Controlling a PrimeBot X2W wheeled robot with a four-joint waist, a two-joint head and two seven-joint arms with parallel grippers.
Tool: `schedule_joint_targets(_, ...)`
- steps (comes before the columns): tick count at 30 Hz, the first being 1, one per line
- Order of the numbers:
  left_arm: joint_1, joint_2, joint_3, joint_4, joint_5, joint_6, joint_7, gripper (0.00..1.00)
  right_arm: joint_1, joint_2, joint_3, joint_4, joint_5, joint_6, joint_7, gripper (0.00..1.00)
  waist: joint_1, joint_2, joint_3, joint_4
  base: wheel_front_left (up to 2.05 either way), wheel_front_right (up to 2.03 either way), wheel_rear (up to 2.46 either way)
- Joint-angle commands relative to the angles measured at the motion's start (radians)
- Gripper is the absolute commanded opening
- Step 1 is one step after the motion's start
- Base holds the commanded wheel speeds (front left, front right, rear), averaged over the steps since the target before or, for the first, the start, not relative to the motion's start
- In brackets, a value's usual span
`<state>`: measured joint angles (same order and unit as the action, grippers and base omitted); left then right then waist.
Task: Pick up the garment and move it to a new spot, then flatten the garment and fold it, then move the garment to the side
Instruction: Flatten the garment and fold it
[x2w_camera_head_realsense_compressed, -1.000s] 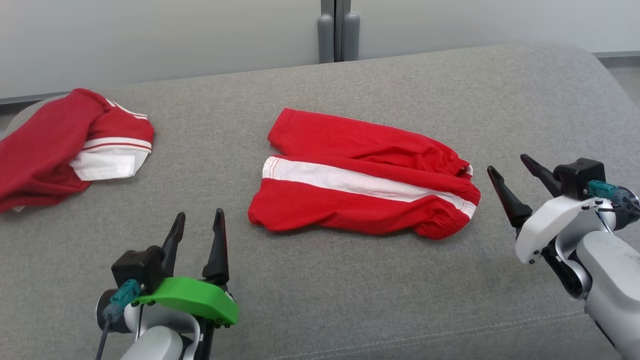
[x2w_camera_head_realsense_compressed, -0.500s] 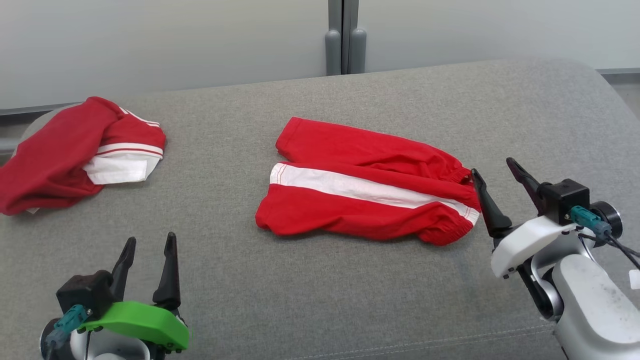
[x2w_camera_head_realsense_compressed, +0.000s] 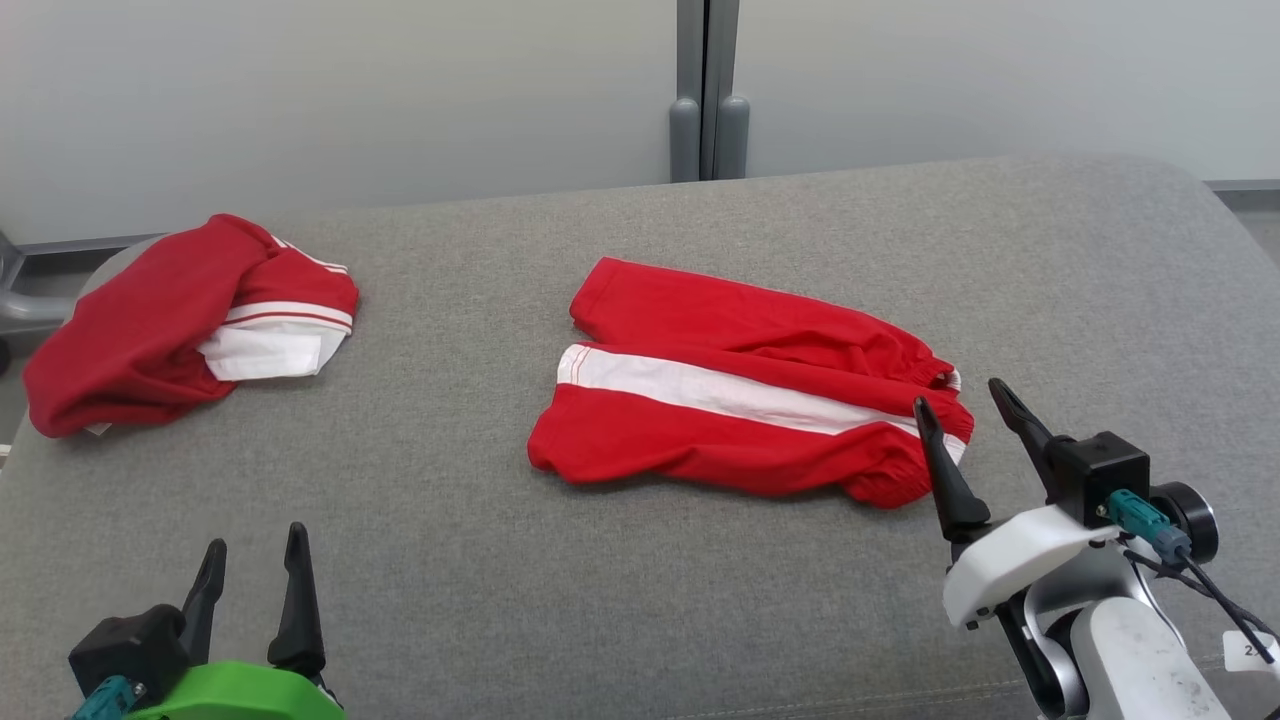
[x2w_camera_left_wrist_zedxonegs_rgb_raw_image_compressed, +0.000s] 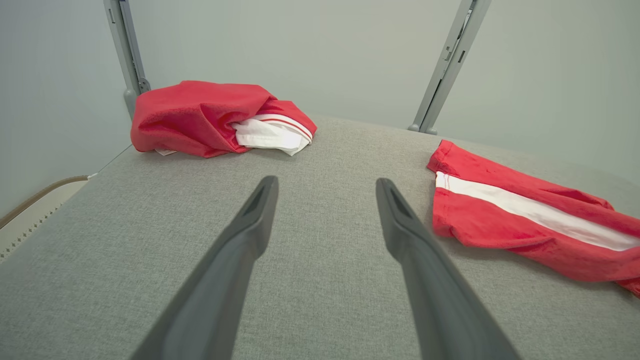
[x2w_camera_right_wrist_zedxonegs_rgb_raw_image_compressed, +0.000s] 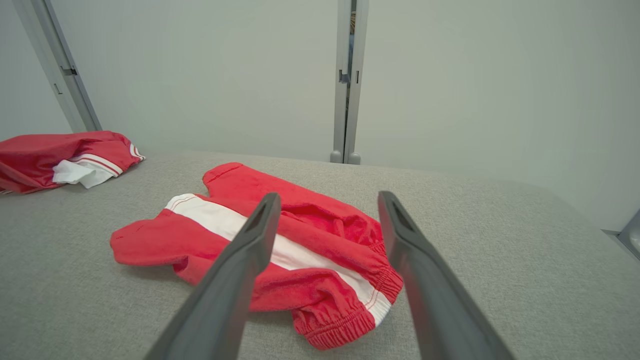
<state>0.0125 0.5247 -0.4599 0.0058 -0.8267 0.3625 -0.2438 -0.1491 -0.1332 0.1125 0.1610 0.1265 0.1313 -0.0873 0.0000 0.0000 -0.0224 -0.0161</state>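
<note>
Shorts (x2w_camera_head_realsense_compressed: 740, 400), red with 1 white stripe: lying loosely flattened and creased at the middle of the pad (x2w_camera_head_realsense_compressed: 640, 610), leg hems toward my left, elastic waistband toward my right. Nothing holds them.

My right pincer (x2w_camera_head_realsense_compressed: 957, 393): 2 fingers spread wide, empty, raised above the pad just beside the waistband. In the head view its nearer fingertip overlaps the waistband's edge. In the right wrist view the shorts (x2w_camera_right_wrist_zedxonegs_rgb_raw_image_compressed: 305, 250) lie under and between the fingers of this pincer (x2w_camera_right_wrist_zedxonegs_rgb_raw_image_compressed: 328, 195). Whether a finger touches cloth I cannot tell. 1 second ago this pincer stood clear to the right of the waistband. It has since closed in on it.

My left pincer (x2w_camera_head_realsense_compressed: 255, 537): 2 fingers equally wide apart, empty, low at the near left, well apart from the hems. 1 second ago it stood nearer the hems. It has since drawn back. In the left wrist view its fingers (x2w_camera_left_wrist_zedxonegs_rgb_raw_image_compressed: 326, 181) frame bare pad, with the shorts (x2w_camera_left_wrist_zedxonegs_rgb_raw_image_compressed: 520, 225) off to the right.

Heap (x2w_camera_head_realsense_compressed: 180, 330), a 2nd red-and-white garment: bunched at the pad's far left corner, seen also from both wrists (x2w_camera_left_wrist_zedxonegs_rgb_raw_image_compressed: 200, 117) (x2w_camera_right_wrist_zedxonegs_rgb_raw_image_compressed: 60, 160).

Behind: pale wall (x2w_camera_head_realsense_compressed: 400, 100), grey post (x2w_camera_head_realsense_compressed: 708, 100). Everything sits lower and further right in the head view than 1 second ago, a camera shift. Shorts and heap keep their places on the pad.
</note>
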Motion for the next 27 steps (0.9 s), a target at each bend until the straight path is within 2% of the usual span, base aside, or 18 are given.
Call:
schedule_joint_targets(1, 0.020, 0.009, 0.005, -0.004, -0.009, 0.006, -0.006, 1.00, 0.018, 0.005, -0.008, -0.015, -0.007, -0.001, 0.008, 1.00, 0.0000, 0.0000, -0.005, 0.001, 0.00, 0.00, 0.00)
schedule_joint_targets(11, 0.070, 0.009, 0.034, -0.021, -0.016, 0.015, -0.013, 1.00, 0.067, 0.044, -0.046, -0.079, -0.015, -0.001, 0.035, 1.00, 0.0000, 0.0000, -0.014, -0.001, 0.00, 0.00, 0.00)
schedule_joint_targets(27, 0.045, 0.015, 0.016, -0.024, -0.003, 0.007, 0.003, 1.00, 0.073, 0.047, -0.060, -0.074, 0.001, -0.001, 0.034, 1.00, 0.0000, 0.0000, -0.005, -0.007, 0.00, 0.00, 0.00)
